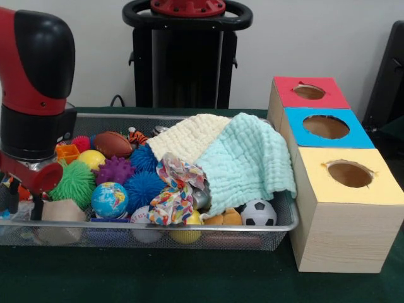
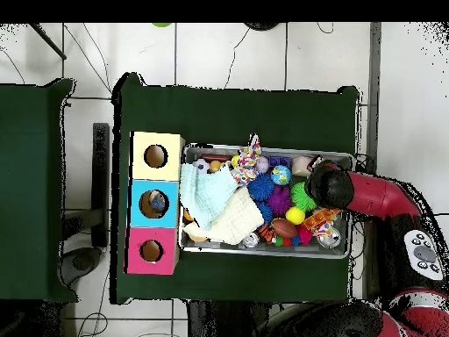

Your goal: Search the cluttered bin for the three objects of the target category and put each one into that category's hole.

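The silver wire mesh bin (image 1: 189,228) is full of toys and also shows in the overhead view (image 2: 263,254). My gripper (image 1: 22,202) hangs from the red and black arm (image 2: 329,186) low over the bin's left end in the front view, beside a beige lump (image 1: 60,211). I cannot tell how its jaws stand. A clear wrinkly plastic piece shows by my gripper's fingers in the front view. The red-topped box's hole (image 1: 309,92) is the farthest of three boxes right of the bin, and it shows in the overhead view (image 2: 151,251).
A pale yellow cloth (image 1: 189,136) and a mint cloth (image 1: 249,161) cover the bin's right half. A dotted paper wad (image 1: 173,189), a globe ball (image 1: 108,199), spiky balls and a small football (image 1: 257,213) lie about. Blue-topped (image 1: 326,127) and yellow-topped (image 1: 349,173) boxes stand nearer.
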`<state>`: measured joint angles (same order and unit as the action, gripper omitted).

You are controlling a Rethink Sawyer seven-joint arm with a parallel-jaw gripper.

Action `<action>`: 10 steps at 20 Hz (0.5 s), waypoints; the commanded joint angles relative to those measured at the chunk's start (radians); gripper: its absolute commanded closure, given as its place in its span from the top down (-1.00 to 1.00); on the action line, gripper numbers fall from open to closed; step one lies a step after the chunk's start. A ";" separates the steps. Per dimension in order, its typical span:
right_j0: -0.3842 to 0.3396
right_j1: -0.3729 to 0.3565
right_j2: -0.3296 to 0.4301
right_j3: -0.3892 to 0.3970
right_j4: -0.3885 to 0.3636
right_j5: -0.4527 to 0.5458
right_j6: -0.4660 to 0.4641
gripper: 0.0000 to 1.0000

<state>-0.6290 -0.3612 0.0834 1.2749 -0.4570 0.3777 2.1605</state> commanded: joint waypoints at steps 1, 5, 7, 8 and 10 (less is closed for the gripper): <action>0.003 0.118 0.000 -0.068 -0.043 0.129 -0.081 1.00; 0.001 0.143 0.007 -0.098 -0.041 0.149 -0.100 1.00; 0.000 0.155 0.010 -0.107 -0.039 0.153 -0.106 1.00; 0.000 0.159 0.010 -0.112 -0.038 0.158 -0.108 1.00; 0.003 0.161 0.010 -0.115 -0.033 0.173 -0.110 1.00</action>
<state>-0.6275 -0.2806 0.0654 1.1975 -0.4572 0.4197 2.1605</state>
